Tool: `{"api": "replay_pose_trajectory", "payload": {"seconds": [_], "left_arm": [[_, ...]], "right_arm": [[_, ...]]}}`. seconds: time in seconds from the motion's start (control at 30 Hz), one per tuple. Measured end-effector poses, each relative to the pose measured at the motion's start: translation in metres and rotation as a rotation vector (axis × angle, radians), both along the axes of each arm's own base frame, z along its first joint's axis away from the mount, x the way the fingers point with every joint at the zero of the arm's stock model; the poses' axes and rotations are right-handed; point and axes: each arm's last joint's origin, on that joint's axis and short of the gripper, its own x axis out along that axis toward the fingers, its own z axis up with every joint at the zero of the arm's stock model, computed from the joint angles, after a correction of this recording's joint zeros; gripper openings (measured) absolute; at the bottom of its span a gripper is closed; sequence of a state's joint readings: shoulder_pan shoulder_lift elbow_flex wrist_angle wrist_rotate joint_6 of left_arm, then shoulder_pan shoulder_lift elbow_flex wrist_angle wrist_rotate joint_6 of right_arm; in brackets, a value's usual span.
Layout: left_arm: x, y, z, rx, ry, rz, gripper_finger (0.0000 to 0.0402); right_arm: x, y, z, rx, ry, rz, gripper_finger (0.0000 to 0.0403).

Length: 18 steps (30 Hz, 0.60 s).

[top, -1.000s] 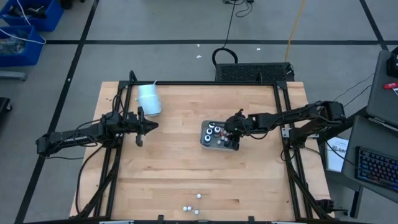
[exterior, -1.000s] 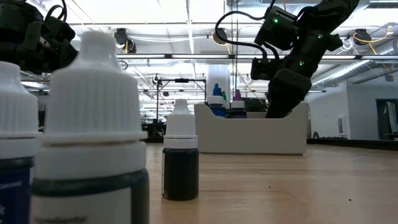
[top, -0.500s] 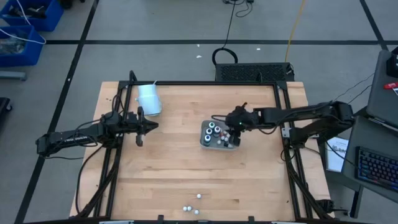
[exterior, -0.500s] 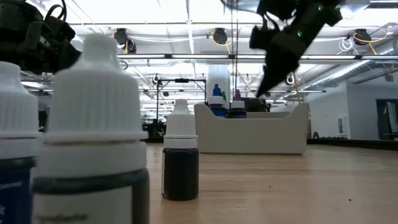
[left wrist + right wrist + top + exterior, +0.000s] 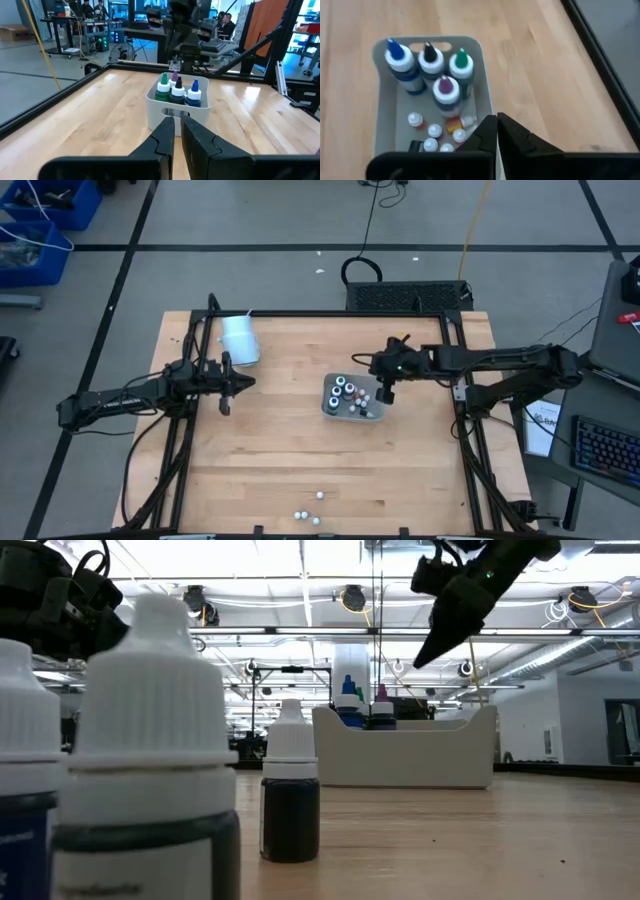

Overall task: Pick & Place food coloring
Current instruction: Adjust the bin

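The food coloring bottles (image 5: 432, 75) stand in a light grey tray (image 5: 328, 408) at mid-table: larger ones with blue, black, green and purple tips, and small white-capped ones (image 5: 434, 131) lying on the tray floor. Four more small bottles (image 5: 310, 510) stand on the wood near the front edge, and some loom large in the low view (image 5: 290, 790). My right gripper (image 5: 496, 122) hangs shut and empty above the tray's right rim (image 5: 385, 393), high in the low view (image 5: 418, 660). My left gripper (image 5: 250, 383) waits left of the tray, shut and empty (image 5: 178, 122).
A pale blue-white cup (image 5: 240, 340) sits at the table's far left. A black frame rail (image 5: 455, 380) runs along the table's edges. Bare wood lies between the tray and the loose bottles at the front. People and desks show in the room behind (image 5: 225, 22).
My right gripper has risen out of the tray and drawn back toward the table's far right, with nothing in its fingers. The bottles in the tray stay where they were.
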<state>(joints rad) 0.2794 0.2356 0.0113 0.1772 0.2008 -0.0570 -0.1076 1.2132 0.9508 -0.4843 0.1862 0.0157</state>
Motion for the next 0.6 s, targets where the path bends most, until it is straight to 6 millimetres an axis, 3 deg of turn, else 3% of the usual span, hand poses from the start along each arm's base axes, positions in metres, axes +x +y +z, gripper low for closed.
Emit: {"api": "replay_pose_trajectory", "payload": {"seconds": [0.33, 0.6], "left_arm": [[0.000, 0.000, 0.000, 0.001, -0.003, 0.000, 0.0037], [0.000, 0.000, 0.000, 0.000, 0.001, 0.000, 0.0037]], "right_arm": [[-0.002, 0.004, -0.012, -0.007, 0.041, 0.015, 0.0001], [0.002, 0.060, -0.019, 0.092, 0.048, 0.142, 0.0000]]}}
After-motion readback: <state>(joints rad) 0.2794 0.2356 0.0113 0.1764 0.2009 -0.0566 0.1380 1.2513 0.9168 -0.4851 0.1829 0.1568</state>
